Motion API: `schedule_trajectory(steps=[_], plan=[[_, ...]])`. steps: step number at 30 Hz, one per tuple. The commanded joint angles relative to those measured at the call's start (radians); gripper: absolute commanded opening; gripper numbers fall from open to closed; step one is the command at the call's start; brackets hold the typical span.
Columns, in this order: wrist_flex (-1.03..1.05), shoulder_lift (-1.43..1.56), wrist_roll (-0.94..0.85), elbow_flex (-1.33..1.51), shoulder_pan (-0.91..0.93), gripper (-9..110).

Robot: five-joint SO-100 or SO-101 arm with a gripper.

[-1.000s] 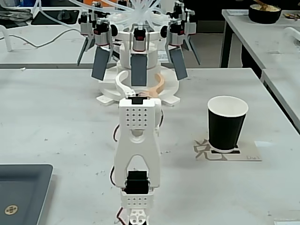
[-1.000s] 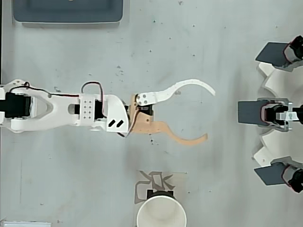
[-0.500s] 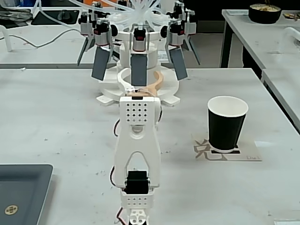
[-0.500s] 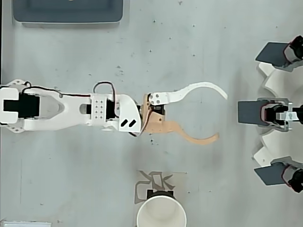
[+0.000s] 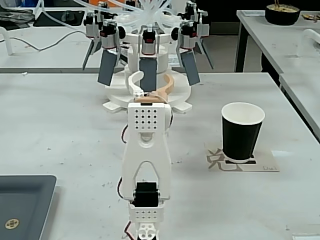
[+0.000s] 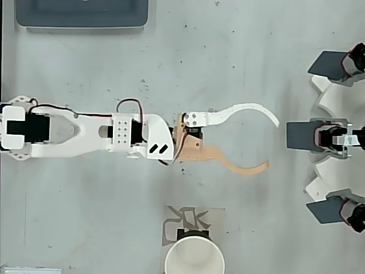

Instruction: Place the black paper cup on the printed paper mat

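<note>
The black paper cup (image 5: 242,131) stands upright on the printed paper mat (image 5: 265,166) at the right of the table in the fixed view. From overhead, the cup's white inside (image 6: 194,260) shows at the bottom edge, covering part of the mat (image 6: 177,220). My gripper (image 6: 272,143) is open and empty, with its white finger and tan finger spread wide. It sits well away from the cup, pointing toward the white device. In the fixed view the gripper (image 5: 154,80) is at the centre, behind the arm's white body.
A white device with dark grey panels (image 5: 147,65) (image 6: 336,137) stands just beyond the fingertips. A dark grey tray (image 5: 25,205) (image 6: 80,14) lies at the table's near left corner in the fixed view. A black bowl (image 5: 282,12) sits on another table, far right.
</note>
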Motion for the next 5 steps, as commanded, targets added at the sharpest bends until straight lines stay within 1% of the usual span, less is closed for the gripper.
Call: schedule_trajectory(steps=[1,5], plan=[[0.008,0.011,-0.018,-0.046,-0.014,14],[0.008,0.011,-0.020,-0.046,-0.014,12]])
